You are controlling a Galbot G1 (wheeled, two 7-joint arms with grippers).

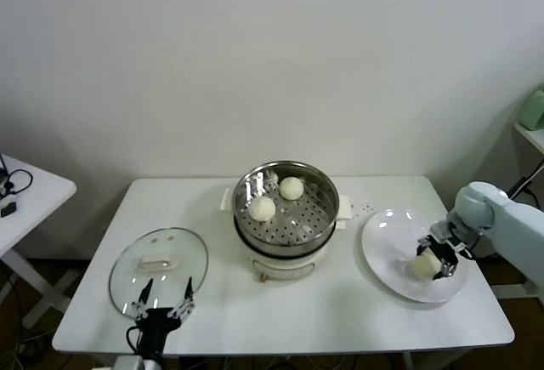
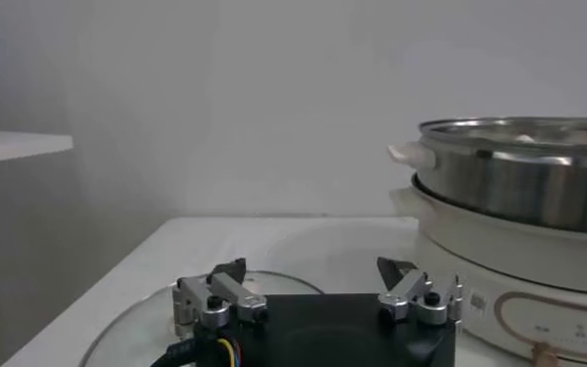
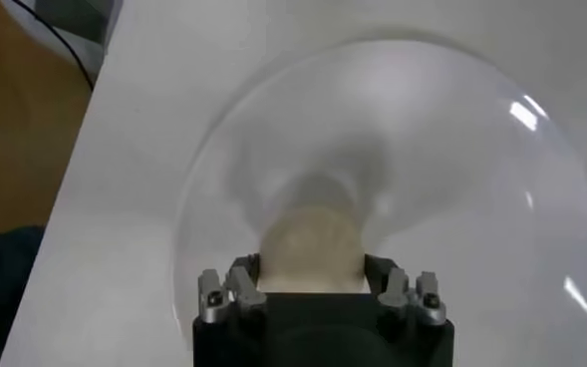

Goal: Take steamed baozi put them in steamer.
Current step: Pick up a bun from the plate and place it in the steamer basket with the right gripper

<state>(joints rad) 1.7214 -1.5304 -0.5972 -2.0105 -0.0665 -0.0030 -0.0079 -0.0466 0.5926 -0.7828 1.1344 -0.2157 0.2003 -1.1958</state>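
Observation:
One pale cream steamed baozi (image 1: 424, 266) lies on the white plate (image 1: 387, 247) at the right of the table. My right gripper (image 1: 435, 260) is down on it, fingers pressed against both sides of the bun. In the right wrist view the baozi (image 3: 311, 244) fills the gap between the right gripper's (image 3: 311, 269) fingers. The shiny steamer (image 1: 316, 227) stands mid-table on its cream pot and holds two baozi (image 1: 262, 207) (image 1: 291, 188). My left gripper (image 1: 163, 299) hangs open and idle over the glass lid (image 1: 140, 268) at the front left; the left wrist view shows the same gripper (image 2: 318, 267) with nothing between its fingers.
In the left wrist view the steamer (image 2: 517, 184) stands close beside the lid (image 2: 139, 324). A small white side table (image 1: 25, 196) is at the far left. A shelf with a green object (image 1: 534, 111) is at the far right. The plate sits near the table's right edge.

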